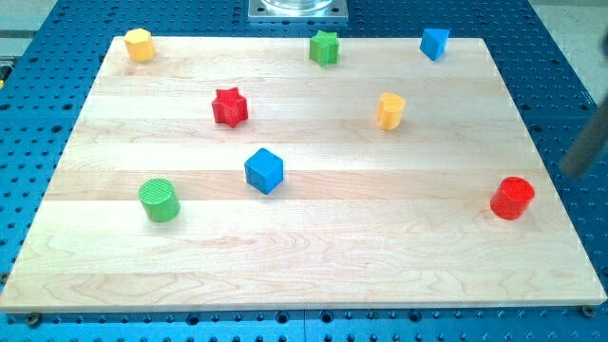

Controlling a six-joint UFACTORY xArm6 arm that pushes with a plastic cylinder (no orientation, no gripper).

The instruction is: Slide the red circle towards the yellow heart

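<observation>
Red circle (pixel 512 198): view's lower right.
Yellow heart (pixel 390 110): well apart, up-left.
My tip (pixel 570 171): blurred, right of red circle; contact indeterminable.
Writing: none legible.

Tip (pixel 573 171): blurred rod is hanging at the view's right edge, just right of red circle (pixel 512 198)
Yellow heart (pixel 390 110): is sitting up-left of circle; well apart

Eight blocks sit on one wooden board (pixel 304 275): two red, a circle (pixel 512 198) and a star (pixel 229 106), two yellow (pixel 139 44) (pixel 389 110), two blue (pixel 264 170) (pixel 434 43), two green (pixel 160 199) (pixel 324 47)... making eight.

Eight blocks sit on one wooden board: two red, two yellow, two blue, two green.
</observation>
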